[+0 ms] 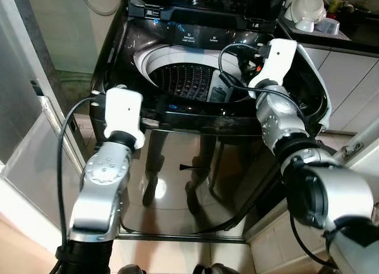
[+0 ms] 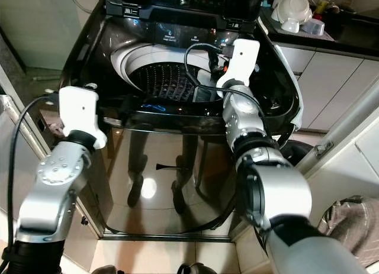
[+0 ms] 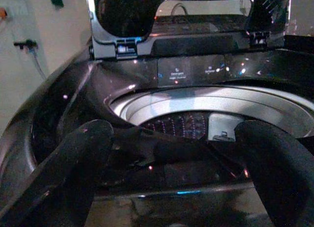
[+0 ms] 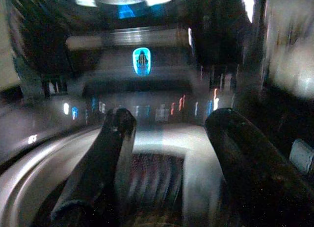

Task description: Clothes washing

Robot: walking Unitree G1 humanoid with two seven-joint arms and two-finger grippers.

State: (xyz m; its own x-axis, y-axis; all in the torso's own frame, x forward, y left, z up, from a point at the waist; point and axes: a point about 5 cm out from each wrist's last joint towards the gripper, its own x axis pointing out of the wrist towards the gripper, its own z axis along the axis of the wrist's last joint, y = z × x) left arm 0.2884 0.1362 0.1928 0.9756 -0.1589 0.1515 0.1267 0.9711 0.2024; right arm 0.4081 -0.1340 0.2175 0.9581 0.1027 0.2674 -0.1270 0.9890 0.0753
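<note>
A glossy black top-loading washing machine (image 1: 201, 117) stands before me with its lid (image 1: 201, 2) raised. Its perforated drum (image 1: 177, 79) lies open inside a white ring. My left gripper (image 3: 176, 138) is open at the washer's front left rim, its fingers wide apart and pointed at the drum. A dark shape lies between them; I cannot tell if it is cloth or the rim. My right gripper (image 4: 170, 119) is open over the right side of the opening, facing the control panel (image 1: 195, 36). Its view is blurred. The white wrist housings (image 1: 123, 114) hide both grippers' fingers from the head.
A dark counter with white bowls (image 1: 308, 10) runs at the back right, above white cabinets (image 1: 349, 79). A grey door panel (image 1: 23, 108) stands close on the left. Striped cloth (image 2: 355, 221) lies low on the right. The washer's front mirrors my legs.
</note>
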